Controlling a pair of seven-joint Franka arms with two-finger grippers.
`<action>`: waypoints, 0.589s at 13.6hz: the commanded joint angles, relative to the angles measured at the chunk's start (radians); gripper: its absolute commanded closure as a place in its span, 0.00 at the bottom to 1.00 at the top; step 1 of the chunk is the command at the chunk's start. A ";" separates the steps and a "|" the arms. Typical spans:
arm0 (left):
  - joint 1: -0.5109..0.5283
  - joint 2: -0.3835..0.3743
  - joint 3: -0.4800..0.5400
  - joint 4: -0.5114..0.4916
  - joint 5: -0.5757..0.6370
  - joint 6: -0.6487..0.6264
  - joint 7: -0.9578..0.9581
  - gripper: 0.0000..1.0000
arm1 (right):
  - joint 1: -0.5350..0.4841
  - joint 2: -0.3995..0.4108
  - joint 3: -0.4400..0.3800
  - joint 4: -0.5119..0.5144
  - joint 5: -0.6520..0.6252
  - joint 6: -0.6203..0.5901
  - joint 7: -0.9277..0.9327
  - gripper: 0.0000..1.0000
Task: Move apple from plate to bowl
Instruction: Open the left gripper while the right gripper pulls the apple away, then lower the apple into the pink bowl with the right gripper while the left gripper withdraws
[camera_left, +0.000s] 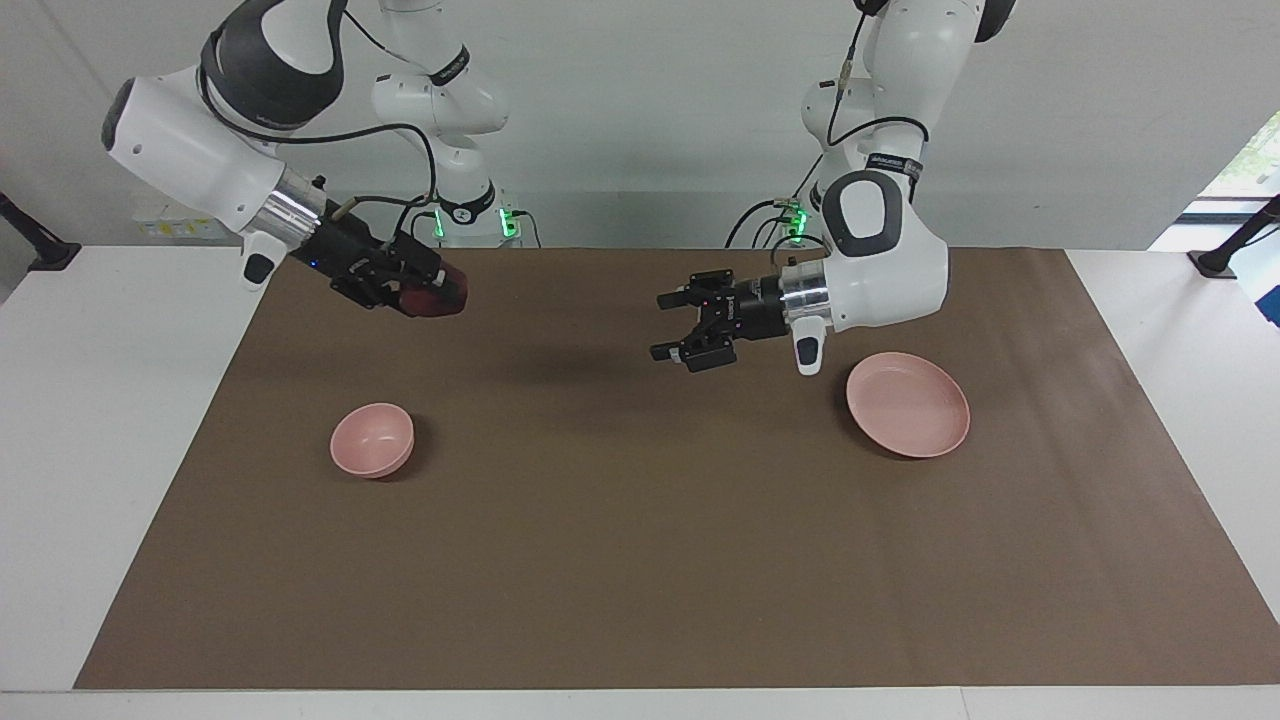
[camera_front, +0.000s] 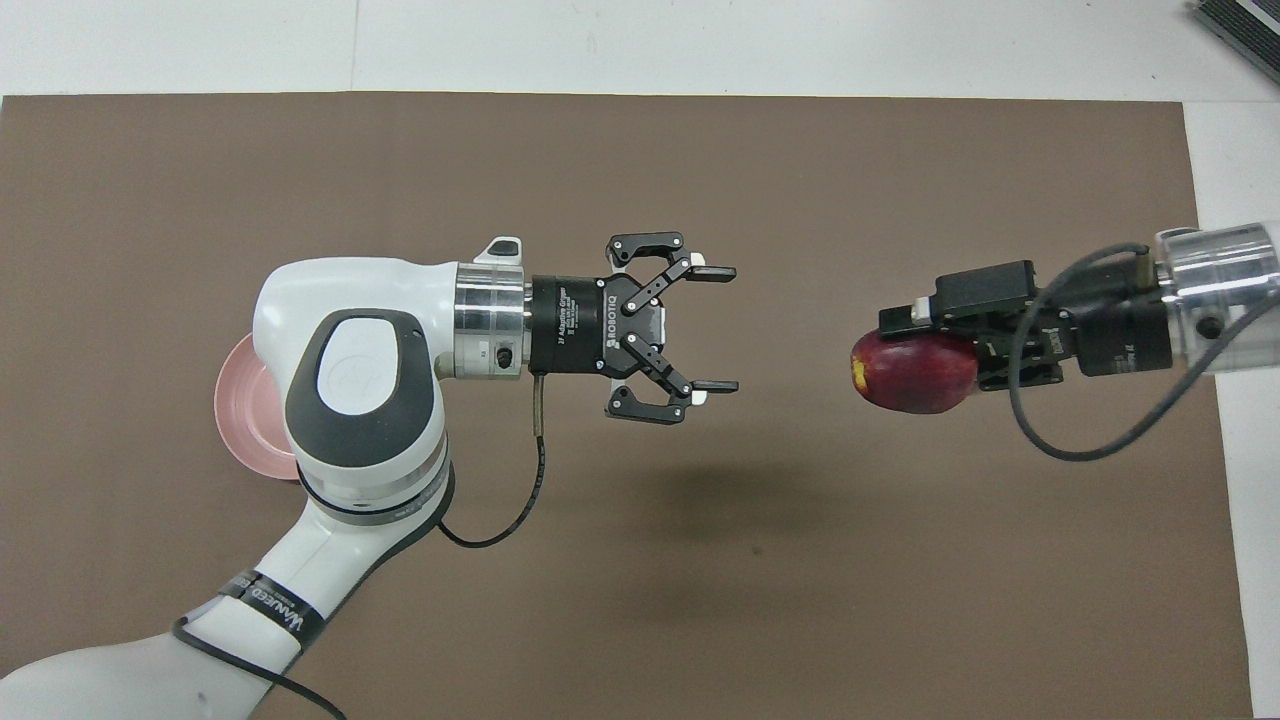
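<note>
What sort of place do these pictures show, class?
Probably a robotics lab: two robot arms stand at a white table covered by a brown mat, with only an apple, bowl and plate as props.

Left gripper (camera_left: 668, 325) agape (right gripper (camera_left: 440, 293) clamped)

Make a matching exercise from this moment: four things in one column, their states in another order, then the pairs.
Things:
1. apple
2. plate
3. left gripper
4. bowl

States:
A. open, holding nothing, up over the mat
B. held in the right gripper, up in the air
C. empty, on the mat at the right arm's end
D. empty, on the mat at the left arm's end

Pairs: 1-B, 2-D, 3-A, 4-C
</note>
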 joint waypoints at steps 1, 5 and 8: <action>0.071 0.003 -0.005 0.043 0.145 -0.094 0.098 0.00 | 0.003 0.118 0.005 0.028 -0.124 0.135 -0.211 1.00; 0.116 0.002 -0.003 0.075 0.355 -0.145 0.240 0.00 | 0.064 0.158 0.015 0.025 -0.555 0.286 -0.289 1.00; 0.145 -0.009 -0.003 0.072 0.552 -0.213 0.439 0.00 | 0.058 0.212 0.013 0.022 -0.655 0.369 -0.357 1.00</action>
